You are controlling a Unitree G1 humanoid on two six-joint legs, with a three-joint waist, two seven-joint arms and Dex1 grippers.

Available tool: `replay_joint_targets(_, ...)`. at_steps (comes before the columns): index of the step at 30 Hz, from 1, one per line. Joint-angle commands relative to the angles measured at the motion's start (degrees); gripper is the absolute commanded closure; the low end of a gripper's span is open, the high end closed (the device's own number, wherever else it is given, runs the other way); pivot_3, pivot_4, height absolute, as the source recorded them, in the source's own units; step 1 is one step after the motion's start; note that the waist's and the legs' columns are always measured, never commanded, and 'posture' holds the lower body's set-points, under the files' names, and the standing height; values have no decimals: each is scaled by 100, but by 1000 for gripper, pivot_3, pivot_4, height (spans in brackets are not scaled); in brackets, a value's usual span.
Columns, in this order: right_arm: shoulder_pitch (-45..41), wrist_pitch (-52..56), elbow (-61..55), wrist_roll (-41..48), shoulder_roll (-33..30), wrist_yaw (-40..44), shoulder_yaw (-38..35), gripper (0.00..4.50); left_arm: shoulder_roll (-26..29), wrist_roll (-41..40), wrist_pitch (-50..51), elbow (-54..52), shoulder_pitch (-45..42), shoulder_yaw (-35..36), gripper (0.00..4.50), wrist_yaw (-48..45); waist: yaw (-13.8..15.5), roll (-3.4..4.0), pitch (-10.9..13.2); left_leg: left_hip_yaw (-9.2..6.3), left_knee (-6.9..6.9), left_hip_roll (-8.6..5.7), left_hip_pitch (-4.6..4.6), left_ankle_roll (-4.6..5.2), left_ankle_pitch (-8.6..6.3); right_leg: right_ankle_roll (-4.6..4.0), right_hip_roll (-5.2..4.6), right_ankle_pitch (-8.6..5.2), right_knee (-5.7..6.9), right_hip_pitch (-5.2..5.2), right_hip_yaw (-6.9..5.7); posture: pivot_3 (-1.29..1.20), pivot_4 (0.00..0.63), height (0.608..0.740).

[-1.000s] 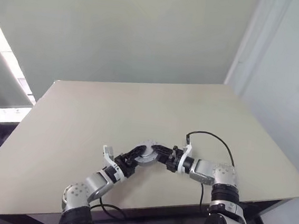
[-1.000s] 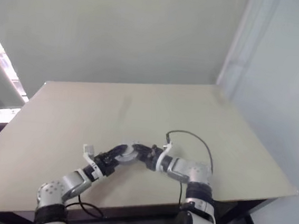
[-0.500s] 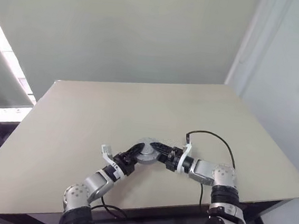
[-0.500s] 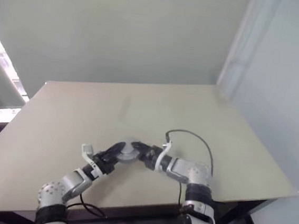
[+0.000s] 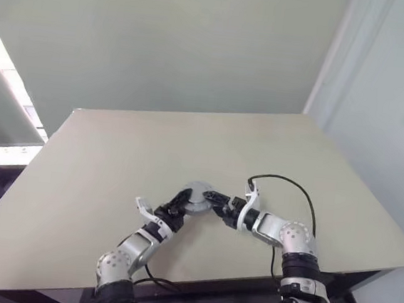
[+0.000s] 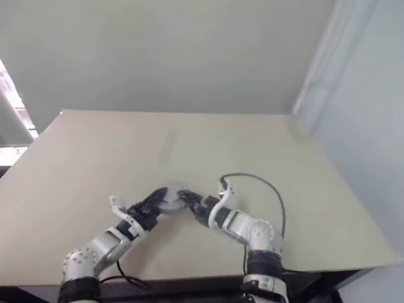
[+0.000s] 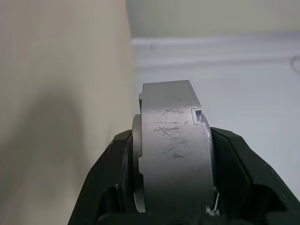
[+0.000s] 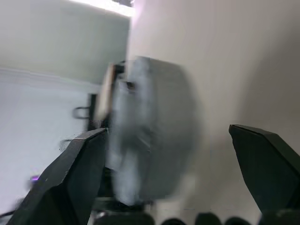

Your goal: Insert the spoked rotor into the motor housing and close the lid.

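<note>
My left gripper (image 7: pixel 171 136) is shut on a round grey metal piece (image 7: pixel 171 154). I see it edge-on: a thick scratched body with a small notch and a thinner disc against one side. I take it for the motor housing with the lid on it. In the left eye view its dull grey round face (image 5: pixel 198 192) shows just above the table, with the left gripper (image 5: pixel 184 201) beside it. The spoked rotor is hidden. My right gripper (image 5: pixel 214 201) faces the piece from the other side and is open. Its fingers (image 8: pixel 79 173) stand wide of the blurred piece (image 8: pixel 145 136).
The beige table (image 5: pixel 188 143) stretches away ahead of both arms, with its far edge against a pale green wall. A black cable (image 5: pixel 285 182) loops up from the right wrist. The table's right edge runs near a white wall.
My right gripper has opened and let go of the round piece, which both grippers held before. The left gripper keeps its grip, and both hands have edged slightly farther over the table.
</note>
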Motion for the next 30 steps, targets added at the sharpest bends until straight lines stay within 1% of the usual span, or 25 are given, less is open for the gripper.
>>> replay_joint_targets(1, 172, -1073, -344, -680, -245, 440, 742, 0, 89, -109, -536, -399, -337, 103, 2498, -73, 2, -3, 0, 1, 0, 0, 0, 0, 0, 0, 1, 0, 0, 0, 1, 0, 0, 740)
replay_joint_targets(4, 370, -1750, -517, -989, -498, 994, 1214, 0, 265, 67, -889, -485, -380, 62, 2500, -53, 5, -10, 1, 3, 1, -1, 0, -1, 0, 0, 0, 0, -1, 0, 2, 0, 0, 740)
replay_joint_targets(8, 755, -2666, -1134, -1360, -1031, 2032, 1984, 0, 679, 501, -1416, -504, -432, 24, 2503, 8, 6, -13, 3, 4, 0, 0, 0, -1, 0, 0, 1, 0, -1, -1, 4, 0, 0, 740)
replay_joint_targets(13, 1046, -3878, -1523, -2024, -1529, 2616, 2673, 0, 1045, 1039, -2203, -191, -582, 128, 2503, 155, 23, -22, 6, 3, 4, 0, 2, -2, 1, 1, 0, 0, 1, 2, 2, 0, 0, 740)
replay_joint_targets(16, 1146, -4537, -1551, -2354, -1665, 2748, 2920, 0, 1179, 1397, -2613, 74, -658, 142, 2503, 287, 35, -29, 6, 0, 5, 0, 8, -3, 1, 1, 0, 0, 0, 9, -1, 0, 0, 740)
replay_joint_targets(20, 1199, -4970, -1494, -2575, -1721, 2794, 3085, 0, 1264, 1676, -2979, 379, -734, 156, 2505, 344, 47, -50, 16, 1, 7, -4, 7, -3, 1, 1, -3, 1, -1, 10, 1, 0, 0, 740)
replay_joint_targets(22, 1217, -5082, -1478, -2631, -1709, 2778, 3118, 0, 1280, 1724, -3150, 558, -788, 256, 2505, 419, 90, -66, 22, -1, 8, -4, 7, -3, 1, 0, -3, 1, 0, 10, 0, 0, 0, 740)
replay_joint_targets(26, 1235, -5210, -1460, -2702, -1719, 2767, 3156, 0, 1321, 1872, -3556, 897, -875, 436, 2505, 592, 165, -75, 26, -5, 8, -2, 7, -3, 1, -2, -3, 2, 1, 10, -2, 0, 0, 740)
replay_joint_targets(30, 1256, -5246, -1466, -2729, -1732, 2755, 3161, 0, 1379, 2004, -3765, 1099, -916, 449, 2506, 590, 171, -81, 28, -4, 9, -3, 7, -3, 1, -3, -3, 3, 1, 11, -2, 0, 0, 740)
